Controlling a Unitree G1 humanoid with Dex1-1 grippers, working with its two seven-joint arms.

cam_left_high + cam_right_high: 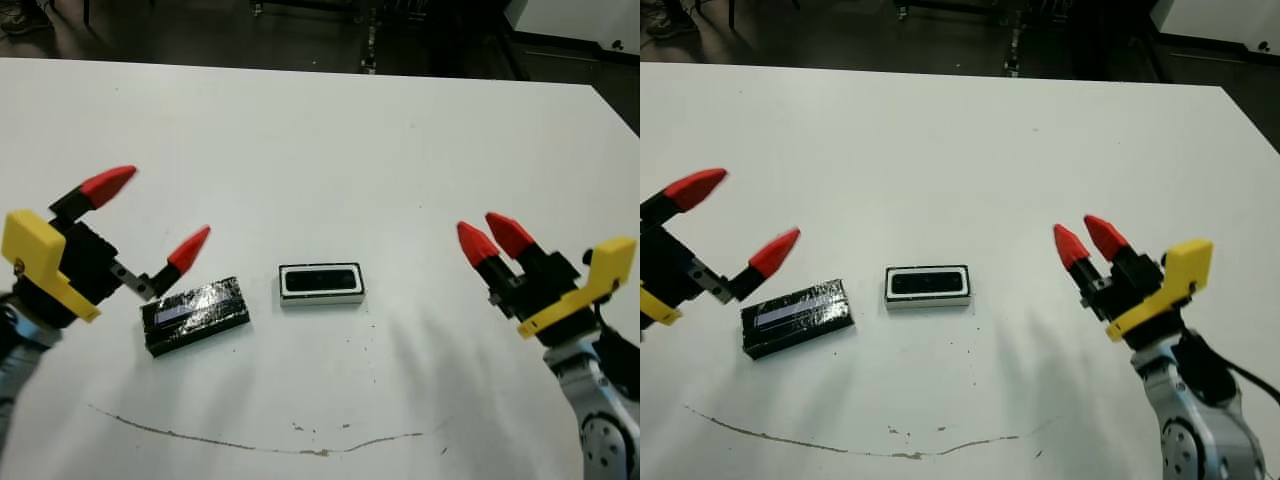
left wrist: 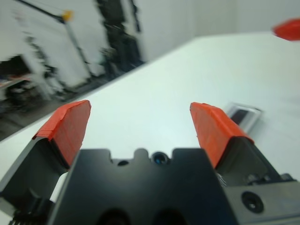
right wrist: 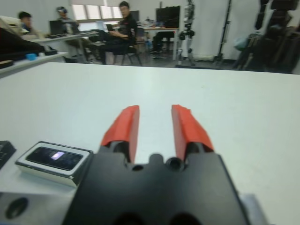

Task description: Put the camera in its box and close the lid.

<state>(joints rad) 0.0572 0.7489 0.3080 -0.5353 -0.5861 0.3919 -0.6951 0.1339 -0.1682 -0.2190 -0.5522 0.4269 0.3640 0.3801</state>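
White table [image 1: 320, 130]: lid [image 1: 195, 315] just beside the spread left end effector [image 1: 152, 218].

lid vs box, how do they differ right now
The lid is glossy black with a pale stripe; the box has a white rim. The lid lies skewed by the left gripper; the box sits square, mid-table, holding the camera. Both are small rectangles flat on the table.

My head cams look down on the bench [image 1: 320, 130]; wrist cams skim low, both catching the box [image 3: 52, 161].
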